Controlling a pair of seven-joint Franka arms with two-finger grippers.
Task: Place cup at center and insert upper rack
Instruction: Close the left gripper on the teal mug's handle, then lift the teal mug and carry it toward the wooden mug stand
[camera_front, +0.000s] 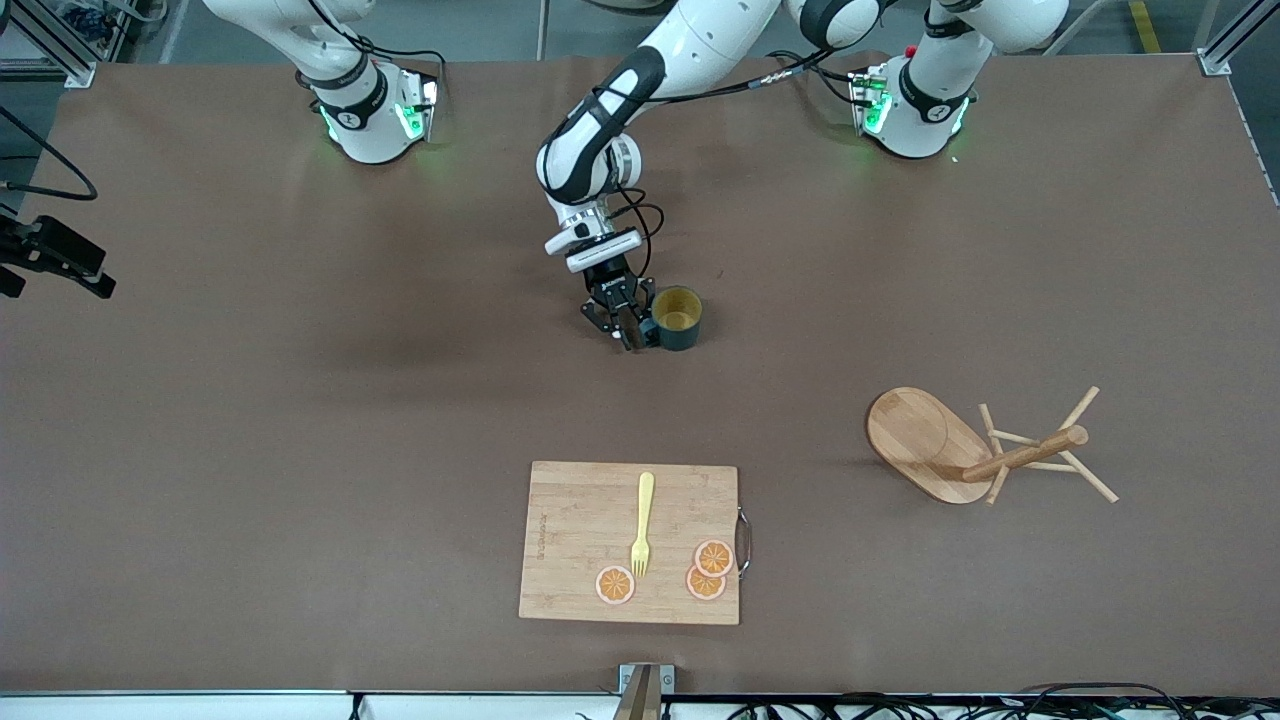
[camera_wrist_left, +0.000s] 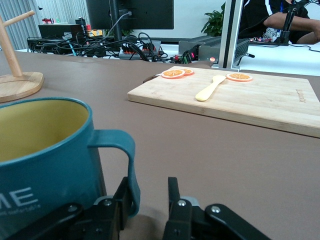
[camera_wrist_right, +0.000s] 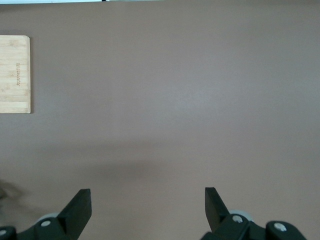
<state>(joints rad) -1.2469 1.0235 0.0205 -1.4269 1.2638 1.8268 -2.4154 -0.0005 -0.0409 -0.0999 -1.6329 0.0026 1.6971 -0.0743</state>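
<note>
cutting board (camera_front: 600, 560) lies nearest the camera, upper rack (camera_front: 960, 450) standing upright (toward left arm's end). cup (camera_front: 678, 318) stands mid-desk, handle bracketed by narrowed left tool (camera_front: 626, 330). right tool (camera_wrist_right: 147, 205) is held wide over bare desk (camera_wrist_right: 175, 100).

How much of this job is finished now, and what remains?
Nothing looks finished. In hand: the left hand is at the cup, its fingers on either side of the handle, with a gap still showing. The cup stands on the table. Left: centering the cup and inserting the rack, which stands apart. The right hand waits open.
</note>
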